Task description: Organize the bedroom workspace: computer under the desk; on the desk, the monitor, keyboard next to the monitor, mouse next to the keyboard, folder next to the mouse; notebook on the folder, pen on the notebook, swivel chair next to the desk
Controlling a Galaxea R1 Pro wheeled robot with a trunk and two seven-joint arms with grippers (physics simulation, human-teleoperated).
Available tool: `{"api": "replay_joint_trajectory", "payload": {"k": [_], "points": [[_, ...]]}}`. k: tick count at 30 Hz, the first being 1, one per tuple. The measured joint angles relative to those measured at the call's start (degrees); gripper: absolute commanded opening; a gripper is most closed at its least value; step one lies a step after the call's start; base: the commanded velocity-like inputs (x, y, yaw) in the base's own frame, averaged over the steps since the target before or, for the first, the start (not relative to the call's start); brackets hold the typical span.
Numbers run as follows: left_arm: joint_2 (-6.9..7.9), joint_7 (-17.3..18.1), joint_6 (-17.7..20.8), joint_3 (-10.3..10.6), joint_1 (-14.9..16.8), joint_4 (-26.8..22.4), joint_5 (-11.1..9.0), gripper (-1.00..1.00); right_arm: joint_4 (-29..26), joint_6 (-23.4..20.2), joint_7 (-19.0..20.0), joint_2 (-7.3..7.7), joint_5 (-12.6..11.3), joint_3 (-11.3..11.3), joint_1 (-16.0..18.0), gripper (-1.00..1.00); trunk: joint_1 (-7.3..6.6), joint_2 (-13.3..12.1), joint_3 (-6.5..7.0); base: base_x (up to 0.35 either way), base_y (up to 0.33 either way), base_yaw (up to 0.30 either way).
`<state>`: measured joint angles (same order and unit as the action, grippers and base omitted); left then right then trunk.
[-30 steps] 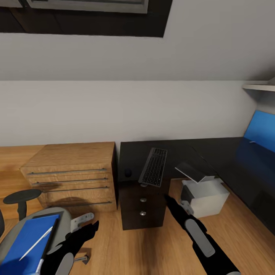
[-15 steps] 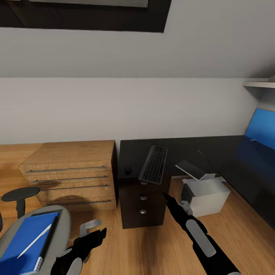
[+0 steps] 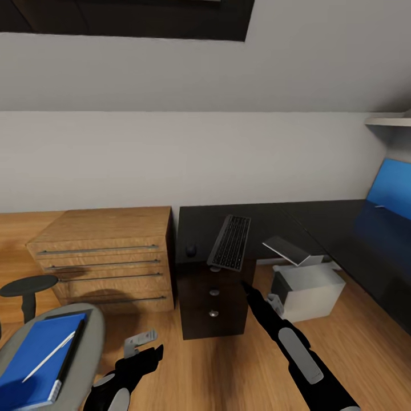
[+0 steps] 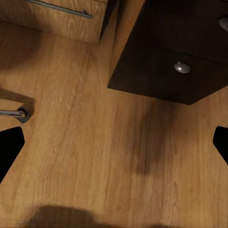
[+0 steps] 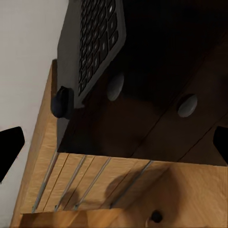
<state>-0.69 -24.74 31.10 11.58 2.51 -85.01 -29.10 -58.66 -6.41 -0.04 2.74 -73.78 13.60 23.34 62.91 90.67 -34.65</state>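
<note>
The black desk [image 3: 268, 220] runs along the wall, with the keyboard [image 3: 231, 242] lying on it and overhanging the front edge above the drawer unit [image 3: 212, 305]. The mouse [image 3: 190, 250] sits left of the keyboard. Under the desk lies the light-grey computer [image 3: 305, 291]. At lower left, the swivel chair [image 3: 91, 337] carries the blue folder [image 3: 37, 359]; the pen [image 3: 48, 357] lies on the folder, and the dark notebook [image 3: 75, 345] edge shows along its right side. My left gripper [image 3: 151, 354] hangs open over the floor right of the chair. My right gripper [image 3: 245, 285] is open, just in front of the drawer unit. The monitor is at the desk's front edge, above the computer.
A light-wood drawer chest [image 3: 108, 257] stands against the desk's left end. A large blue flat panel [image 3: 394, 188] leans at the far right under a shelf [image 3: 388, 121]. The chair's black armrest [image 3: 28, 283] and a caster leg [image 3: 140, 341] stick out over the plank floor [image 3: 171, 365].
The whole view has shifted, so the camera has moved. My left gripper has dropped lower and drawn right, away from the chair seat. The right arm holds about the same pose.
</note>
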Motion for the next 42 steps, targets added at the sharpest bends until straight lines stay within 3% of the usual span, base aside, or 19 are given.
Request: {"api": "replay_joint_trajectory", "payload": {"k": [10, 12, 15, 16, 20, 22, 30, 42], "points": [[-0.02, 0.1, 0.0, 0.9, 0.0, -0.1, -0.1, 1.00, -0.2, 0.0, 5.0, 0.32, 0.1, -0.3, 0.0, 1.00, 2.20, 4.0, -1.80, 0.000, 0.000, 0.000], [-0.02, 0.1, 0.0, 1.0, 0.0, -0.1, -0.1, 1.00, -0.2, 0.0, 5.4, 0.46, -0.9, -0.4, 0.0, 1.00, 2.64, 4.8, -2.16, 0.000, 0.000, 0.000], [-0.02, 0.1, 0.0, 1.1, 0.0, -0.1, -0.1, 1.00, -0.2, 0.0, 5.6, 0.83, -3.1, -0.5, 0.0, 1.00, 3.30, 6.0, -2.69, 0.000, 0.000, 0.000], [-0.02, 0.1, 0.0, 1.1, 0.0, -0.1, -0.1, 1.00, -0.2, 0.0, 5.7, 1.27, -5.2, -0.6, 0.0, 1.00, 3.52, 6.4, -2.87, 0.000, 0.000, 0.000], [-0.02, 0.1, 0.0, 1.1, 0.0, -0.1, -0.1, 1.00, 0.0, 0.0, 5.6, 2.07, -9.4, -0.6, 0.0, 1.00, 4.39, 8.0, -3.59, 0.000, 0.000, 0.000], [-0.02, 0.1, 0.0, 1.3, 0.0, -0.1, -0.1, 1.00, -0.2, 0.2, 5.5, 2.16, -10.1, -0.5, 0.0, 1.00, 4.83, 8.8, -3.95, 0.000, 0.000, 0.000], [-0.02, -0.2, 0.0, 2.5, 0.0, -0.1, -0.1, 1.00, -1.7, 0.1, 5.6, 2.29, -10.8, -0.1, -0.3, 1.00, 6.59, 12.0, -5.39, 0.000, 0.000, 0.000], [-0.02, -0.4, 0.0, 2.7, 0.0, -0.1, -0.1, 1.00, -2.3, 0.1, 5.7, 2.22, -11.0, 0.0, -1.1, 1.00, 9.23, 16.8, -7.54, 0.000, 0.000, 0.000]]}}
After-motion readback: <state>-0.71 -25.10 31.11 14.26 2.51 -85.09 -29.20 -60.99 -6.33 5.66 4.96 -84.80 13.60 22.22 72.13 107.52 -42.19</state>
